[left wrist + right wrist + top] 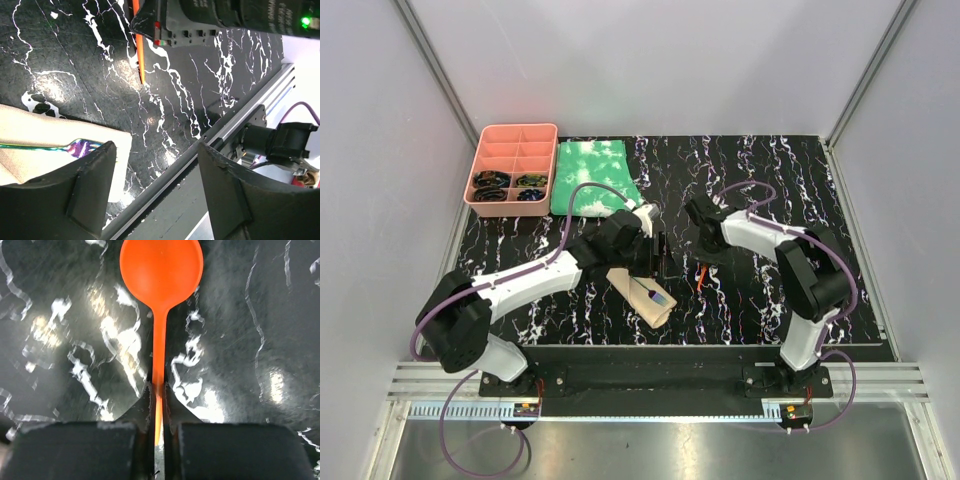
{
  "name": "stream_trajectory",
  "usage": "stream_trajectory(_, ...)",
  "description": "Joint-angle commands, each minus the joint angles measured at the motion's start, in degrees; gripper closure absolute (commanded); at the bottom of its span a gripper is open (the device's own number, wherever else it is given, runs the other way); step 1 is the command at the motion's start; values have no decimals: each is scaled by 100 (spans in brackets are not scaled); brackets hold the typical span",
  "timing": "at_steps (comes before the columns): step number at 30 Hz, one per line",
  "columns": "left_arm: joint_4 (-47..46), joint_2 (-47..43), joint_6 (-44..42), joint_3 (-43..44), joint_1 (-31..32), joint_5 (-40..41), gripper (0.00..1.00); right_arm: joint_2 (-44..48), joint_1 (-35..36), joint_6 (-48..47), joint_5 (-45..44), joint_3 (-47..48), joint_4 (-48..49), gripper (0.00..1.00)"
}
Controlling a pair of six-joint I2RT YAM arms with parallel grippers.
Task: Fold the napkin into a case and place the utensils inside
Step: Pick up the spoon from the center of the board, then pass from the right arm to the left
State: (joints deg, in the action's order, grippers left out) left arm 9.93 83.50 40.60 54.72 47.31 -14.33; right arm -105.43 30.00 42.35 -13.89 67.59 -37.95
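Left gripper (155, 152) fills the near view, jaws spread wide and grasping nothing, poised at the open end of the napkin (50, 131); table (800, 170) is black marbled and looks slick; the napkin lies folded left of centre towards the near edge, with the slim iridescent utensil (75, 146) tucked in its mouth; right gripper (157, 390) is clenched on the thin handle of the orange spoon (161, 270), just right of the napkin.

Risks, as judged:
- the narrow pinch may let the spoon pivot or slip;
- its bowl may snag the fold and shove the unheld napkin, dislodging the tucked utensil;
- the grippers sit close, so contact is possible.
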Motion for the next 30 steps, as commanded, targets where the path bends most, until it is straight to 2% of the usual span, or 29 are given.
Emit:
stream_trajectory(1,-123,16,-228,127,-2,-132,29,1186,24,19,543,-508,744,100)
stream_trajectory(7,-211,324,-149,302,-2,-430,26,2710,41,1001,1914,-1406,1869,100)
stream_trajectory(14,-273,281,-17,355,-2,-404,26,3116,296,1425,2417,-1635,2274,100)
stream_trajectory(17,-273,298,44,382,-2,-422,32,3160,515,1566,2531,-1706,2433,100)
stream_trajectory(18,-273,307,71,364,-2,-422,38,3169,568,1566,2532,-1697,2424,100)
stream_trajectory(19,-299,298,114,347,-11,-422,59,3177,621,1557,2558,-1697,2433,100)
stream_trajectory(21,-169,289,106,294,-20,-404,83,3273,648,1548,2637,-1784,2433,100)
stream_trajectory(22,-80,272,45,302,-29,-378,91,3361,648,1444,2611,-1819,2451,100)
stream_trajectory(23,-1,263,10,259,-37,-404,99,3440,648,1347,2515,-1855,2442,96)
stream_trajectory(24,95,185,-43,224,-90,-465,100,3606,630,1181,2497,-1864,2433,82)
stream_trajectory(26,210,61,-236,119,-143,-780,100,3678,560,103,2889,-1742,2163,52)
stream_trajectory(29,526,-246,-596,13,-178,-1263,100,3670,323,-1392,3180,-1241,1259,39)
stream_trajectory(30,753,-360,-693,-5,-178,-1387,100,3661,192,-1970,3217,-1022,1055,39)
